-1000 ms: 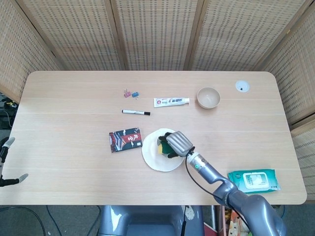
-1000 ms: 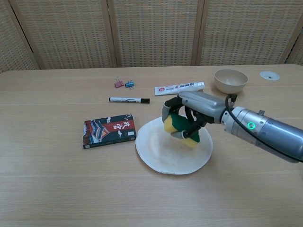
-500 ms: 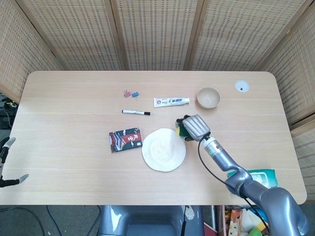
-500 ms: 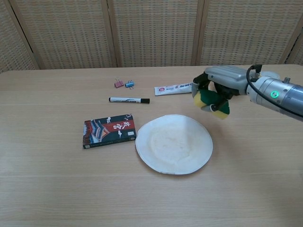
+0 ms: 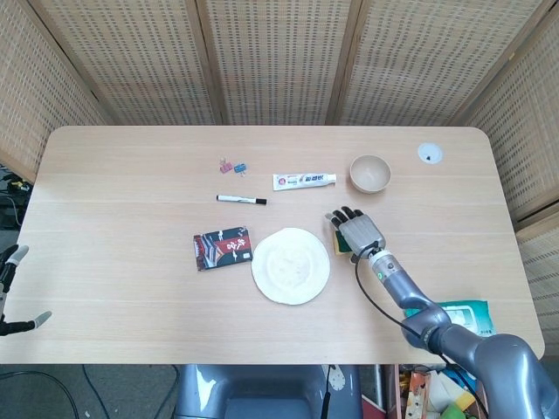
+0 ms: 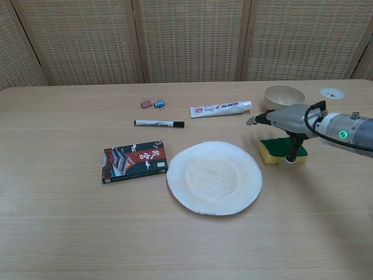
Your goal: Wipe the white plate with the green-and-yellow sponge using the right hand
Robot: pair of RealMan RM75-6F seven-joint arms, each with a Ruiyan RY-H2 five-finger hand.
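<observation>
Head view
Right hand [image 5: 356, 232]: hovering palm-down over the sponge, fingers spread apart and pointing toward the far edge of the table; nothing is being gripped.
Sponge [image 5: 338, 243]: lying flat on the table, mostly hidden beneath the fingers, with a strip of yellow and green peeking out on their plate side.
White plate [image 5: 291, 265]: sitting on the table just beside the fingers, toward the robot's left, apart from the sponge.
Bowl [image 5: 370, 173]: standing beyond the fingertips, toward the far edge.
Toothpaste tube [image 5: 303, 181]: lying beyond the fingertips and off toward the plate side.
Left hand [image 5: 10, 292]: showing only as a few fingers at the frame's left edge, off the table; it is holding nothing.

Chest view
Right hand [image 6: 281, 122]: hanging above the sponge with fingers extended and loose; the thumb hangs in front of the sponge's near side.
Sponge [image 6: 282, 150]: resting flat, green side up over yellow, directly under the fingers.
White plate [image 6: 214, 176]: lying near the fingers, well short of contact, with a narrow gap to the sponge.
Marker [image 6: 158, 123]: lying far from the fingers, past the plate.
Red-and-black packet [image 6: 134, 161]: sitting on the plate's far side from the fingers.
Binder clips [image 6: 151, 104]: lying well apart from the fingers, near the marker.
</observation>
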